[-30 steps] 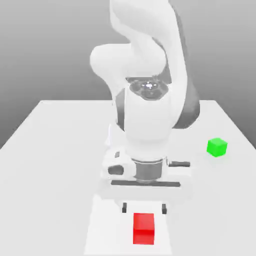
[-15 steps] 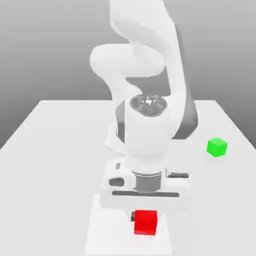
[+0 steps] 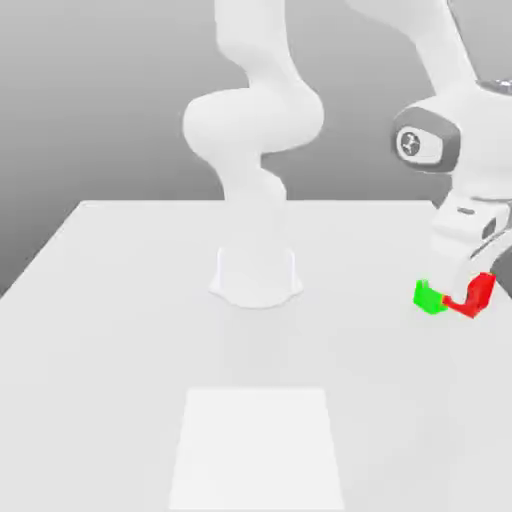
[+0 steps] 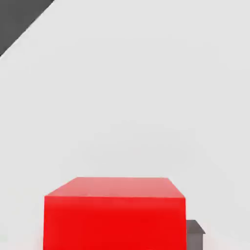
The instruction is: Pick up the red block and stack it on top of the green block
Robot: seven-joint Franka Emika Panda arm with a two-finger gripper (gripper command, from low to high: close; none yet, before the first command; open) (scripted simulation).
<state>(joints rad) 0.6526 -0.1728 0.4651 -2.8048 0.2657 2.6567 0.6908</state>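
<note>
In the exterior view my gripper (image 3: 471, 288) hangs at the exterior view's right, shut on the red block (image 3: 480, 291), which is tilted and just above the table. The green block (image 3: 427, 297) rests on the table right beside it, toward the exterior view's left, partly covered by the hand. Whether the two blocks touch I cannot tell. The hand view has the red block (image 4: 114, 215) close up between the jaws, with one dark fingertip (image 4: 195, 233) at its side and bare white table beyond it.
The arm's round base (image 3: 255, 278) stands mid-table. A paler square patch (image 3: 258, 445) marks the white table (image 3: 120, 330) near its front edge. The table's right edge runs close behind the blocks.
The gripper closed on the red block near the front of the table, lifted it, and swung it to the exterior view's right, ending beside the green block.
</note>
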